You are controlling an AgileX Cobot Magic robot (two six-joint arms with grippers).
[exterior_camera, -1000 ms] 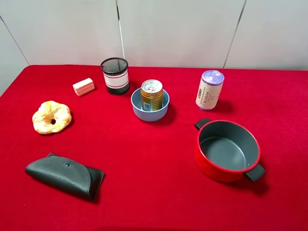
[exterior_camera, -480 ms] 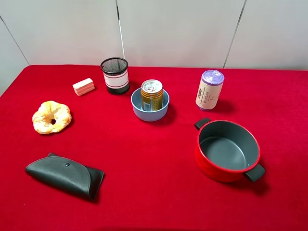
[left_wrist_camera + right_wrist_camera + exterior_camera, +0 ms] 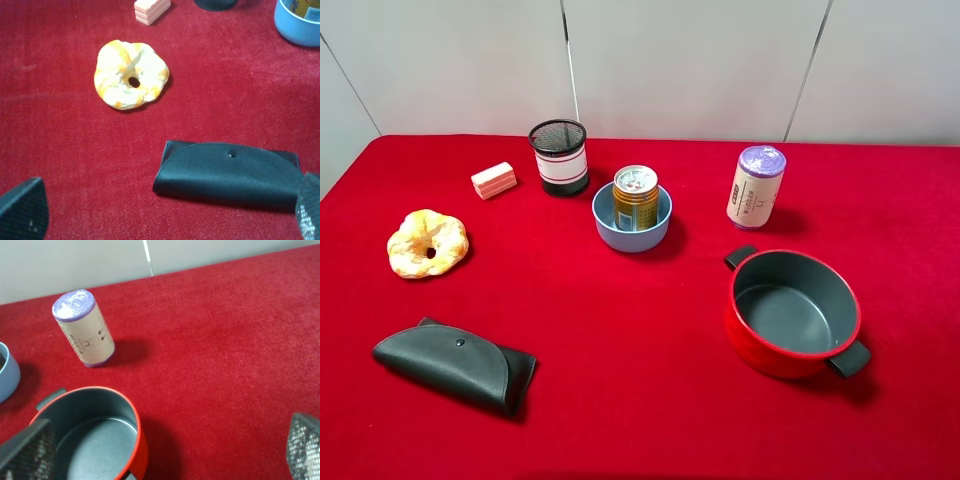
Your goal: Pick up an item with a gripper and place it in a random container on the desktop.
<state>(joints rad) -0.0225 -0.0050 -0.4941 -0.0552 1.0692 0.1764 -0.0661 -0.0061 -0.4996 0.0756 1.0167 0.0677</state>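
The small orange-and-gold drink can [image 3: 635,198] with its silver pull-tab top stands upright inside the round light blue bowl [image 3: 632,234], near the far middle of the red-covered bench [image 3: 640,400]. Judging by that, the placing is done, and what remains for me is to keep clear and not spoil it.

To do that well, I would hold both arms back at the near edge and avoid any sweep toward the bowl, since the can stands taller than the rim and a knock could tip it out.

My left pincer [image 3: 160,220] is spread wide: one dark fingertip sits at each lower corner of its wrist view, with nothing between them. It hangs above the flat black leather-like pouch [image 3: 227,172], and the pale yellow ring-shaped bread toy [image 3: 131,75] lies further out.

My right pincer [image 3: 165,450] is likewise spread and empty, its mesh-textured fingertips at the view's lower corners. It hovers over the near side of the red two-handled pot [image 3: 95,440], with the white roll capped in purple [image 3: 83,328] beyond.

Neither arm shows in the high view.
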